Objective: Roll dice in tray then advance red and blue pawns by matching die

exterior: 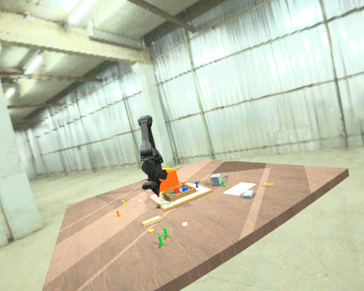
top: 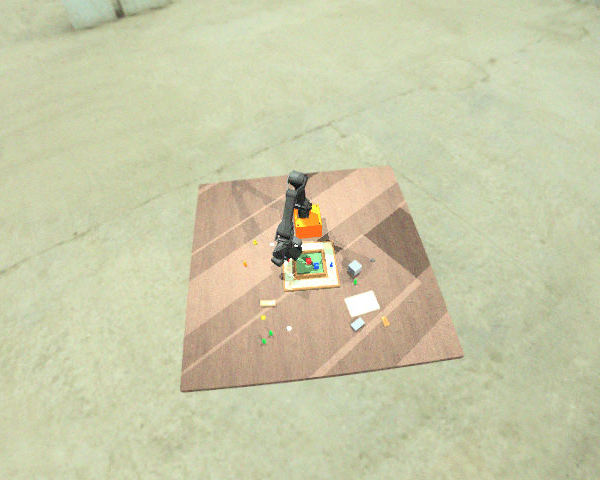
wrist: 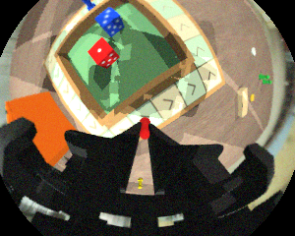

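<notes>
My gripper (exterior: 158,194) (wrist: 145,125) is shut on the red pawn (exterior: 158,196) (wrist: 145,129), over the left side of the arrowed board (top: 310,284) (wrist: 192,89). Whether the pawn touches the board is unclear. The red die (top: 308,260) (exterior: 176,190) (wrist: 103,52) and the blue die (top: 316,266) (exterior: 184,189) (wrist: 109,21) lie in the wooden tray (exterior: 182,194) (wrist: 148,90). One pip shows on the red die's upper face, several on the blue die's. The blue pawn (top: 331,264) (exterior: 196,184) stands on the board's right side.
The orange base (top: 308,230) is behind the board. A yellow pawn (top: 255,242) (exterior: 124,203) and an orange pawn (top: 245,264) (exterior: 117,213) stand left. A wooden block (exterior: 151,220) and green pawns (exterior: 160,240) are in front. A grey cube (exterior: 215,179) and paper (exterior: 239,188) lie right.
</notes>
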`<state>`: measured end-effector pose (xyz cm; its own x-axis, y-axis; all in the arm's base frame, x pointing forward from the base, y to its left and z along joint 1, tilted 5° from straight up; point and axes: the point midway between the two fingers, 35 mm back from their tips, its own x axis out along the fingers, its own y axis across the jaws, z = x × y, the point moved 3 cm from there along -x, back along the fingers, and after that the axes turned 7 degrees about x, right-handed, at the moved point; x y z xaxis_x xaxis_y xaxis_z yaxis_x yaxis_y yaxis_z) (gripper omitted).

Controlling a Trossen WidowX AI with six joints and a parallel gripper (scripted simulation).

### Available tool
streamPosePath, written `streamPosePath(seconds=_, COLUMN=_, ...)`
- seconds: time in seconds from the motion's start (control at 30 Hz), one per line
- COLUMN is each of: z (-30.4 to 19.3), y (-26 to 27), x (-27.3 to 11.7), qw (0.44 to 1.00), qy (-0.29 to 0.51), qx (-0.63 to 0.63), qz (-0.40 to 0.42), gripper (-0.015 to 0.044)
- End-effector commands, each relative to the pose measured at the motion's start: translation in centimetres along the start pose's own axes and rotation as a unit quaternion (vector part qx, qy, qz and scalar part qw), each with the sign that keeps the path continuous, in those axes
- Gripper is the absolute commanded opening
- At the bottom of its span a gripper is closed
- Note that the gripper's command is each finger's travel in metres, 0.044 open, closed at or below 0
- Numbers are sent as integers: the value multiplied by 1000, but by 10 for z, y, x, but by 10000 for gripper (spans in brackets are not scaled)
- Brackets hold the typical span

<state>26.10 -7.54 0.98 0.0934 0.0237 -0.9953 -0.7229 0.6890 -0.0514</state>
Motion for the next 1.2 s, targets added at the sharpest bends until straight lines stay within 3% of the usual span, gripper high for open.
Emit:
streamPosePath(seconds=0.0, z=0, y=-1, x=4, qw=1000, qy=0, qx=3, qz=-3, gripper=0)
streamPosePath(seconds=0.33, z=0, y=-1, x=18, qw=1000, qy=0, qx=3, qz=-2, gripper=0)
streamPosePath(seconds=0.9, z=1, y=-2, x=3, qw=1000, qy=-1, qx=1, qz=-3, gripper=440)
streamPosePath(seconds=1.0, z=0, y=-1, x=-31, qw=1000, qy=0, qx=3, qz=-3, gripper=440)
streamPosePath(seconds=1.13, z=0, y=-1, x=-34, qw=1000, qy=0, qx=3, qz=-3, gripper=440)
streamPosePath(seconds=1.17, z=2, y=0, x=-34, qw=1000, qy=0, qx=8, qz=-3, gripper=414)
